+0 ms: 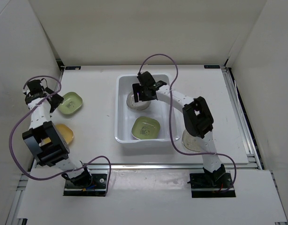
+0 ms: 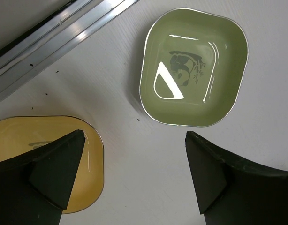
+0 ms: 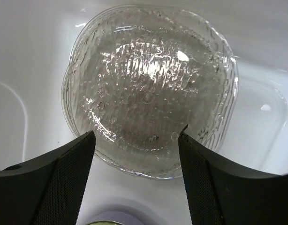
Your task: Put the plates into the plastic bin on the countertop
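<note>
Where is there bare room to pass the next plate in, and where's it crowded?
Bare: the countertop strip between the outer green plate and the bin, and far right of the bin. Crowded: the bin floor, with clear plate, inner green plate and right gripper above.

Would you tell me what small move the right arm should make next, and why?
Probably lift the right gripper straight up out of the plastic bin: its jaws stand open, and the clear plate already lies on the bin's floor, ungripped.
</note>
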You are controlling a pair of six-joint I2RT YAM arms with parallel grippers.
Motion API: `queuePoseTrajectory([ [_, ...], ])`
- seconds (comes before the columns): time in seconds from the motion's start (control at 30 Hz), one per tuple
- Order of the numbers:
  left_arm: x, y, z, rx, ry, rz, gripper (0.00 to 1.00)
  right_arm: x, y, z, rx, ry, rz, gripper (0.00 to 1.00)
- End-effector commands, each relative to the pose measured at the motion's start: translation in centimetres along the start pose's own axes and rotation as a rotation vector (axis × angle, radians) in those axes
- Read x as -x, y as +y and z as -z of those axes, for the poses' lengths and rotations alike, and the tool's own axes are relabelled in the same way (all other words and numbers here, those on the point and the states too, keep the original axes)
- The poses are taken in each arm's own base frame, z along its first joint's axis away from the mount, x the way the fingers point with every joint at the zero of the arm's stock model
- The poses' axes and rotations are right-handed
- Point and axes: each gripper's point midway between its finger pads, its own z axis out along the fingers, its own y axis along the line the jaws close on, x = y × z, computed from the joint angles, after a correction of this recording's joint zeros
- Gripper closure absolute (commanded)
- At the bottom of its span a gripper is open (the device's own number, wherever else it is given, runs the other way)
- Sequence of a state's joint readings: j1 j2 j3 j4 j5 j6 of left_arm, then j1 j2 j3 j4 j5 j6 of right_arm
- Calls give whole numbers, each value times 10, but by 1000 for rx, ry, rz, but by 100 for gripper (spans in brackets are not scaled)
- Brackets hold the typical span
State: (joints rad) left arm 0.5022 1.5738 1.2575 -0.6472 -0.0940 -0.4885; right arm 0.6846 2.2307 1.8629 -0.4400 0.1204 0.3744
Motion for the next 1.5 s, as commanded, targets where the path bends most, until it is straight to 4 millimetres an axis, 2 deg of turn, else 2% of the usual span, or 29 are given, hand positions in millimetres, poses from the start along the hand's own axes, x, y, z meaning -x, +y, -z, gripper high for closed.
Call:
queuePoseTrajectory([
  [0.0, 9, -2, 2, -7, -12, -5, 1, 17, 4, 3, 11, -42, 1, 25],
  [0.07, 11, -4, 3, -14, -16, -10, 1, 25, 1, 7, -2, -64, 10, 25],
  [0.2, 10, 0, -2, 1, -7, -23, 1, 47, 1, 27, -4, -132, 34, 24],
  [0.33, 0, 10, -20, 20, 47, -16, 1, 65, 4, 59, 25, -193, 37, 22],
  [0.4, -1, 7, -28, -13, 59, -4, 1, 70, -2, 68, 36, -216, 18, 22],
  [0.47, -3, -8, -34, -93, 75, -12, 1, 71, -5, 83, 55, -227, -1, 21],
  [0.53, -2, -10, -38, -111, 63, -12, 1, 78, -8, 98, 68, -256, -9, 21],
  [0.67, 5, -21, -42, -162, 37, -12, 1, 72, -18, 106, 48, -252, -2, 21],
  [0.73, 8, -19, -47, -152, 20, -4, 1, 72, -19, 113, 45, -259, -11, 21],
  [0.87, -2, -15, -73, -114, 66, 7, 7, 66, -29, 121, 21, -264, -25, 20],
  [1.0, -6, -11, -89, -75, 70, 13, 12, 68, -40, 133, 6, -285, -52, 19],
  [1.07, -5, -10, -95, -72, 63, 13, 17, 72, -46, 143, -1, -303, -61, 19],
  [1.23, -1, -27, -104, -110, 27, -2, 26, 67, -50, 150, -3, -307, -77, 19],
  [1.27, -2, -31, -106, -108, 22, -11, 34, 67, -53, 149, -12, -306, -80, 19],
  [1.33, -7, -35, -110, -110, 34, -29, 43, 65, -54, 149, -16, -299, -88, 19],
  [1.37, -9, -34, -112, -107, 39, -27, 54, 62, -55, 148, -23, -289, -86, 19],
  [1.43, -8, -28, -116, -77, 33, -27, 64, 62, -57, 151, -33, -289, -90, 19],
  [1.47, -8, -29, -115, -80, 34, -28, 79, 62, -58, 152, -41, -292, -92, 19],
])
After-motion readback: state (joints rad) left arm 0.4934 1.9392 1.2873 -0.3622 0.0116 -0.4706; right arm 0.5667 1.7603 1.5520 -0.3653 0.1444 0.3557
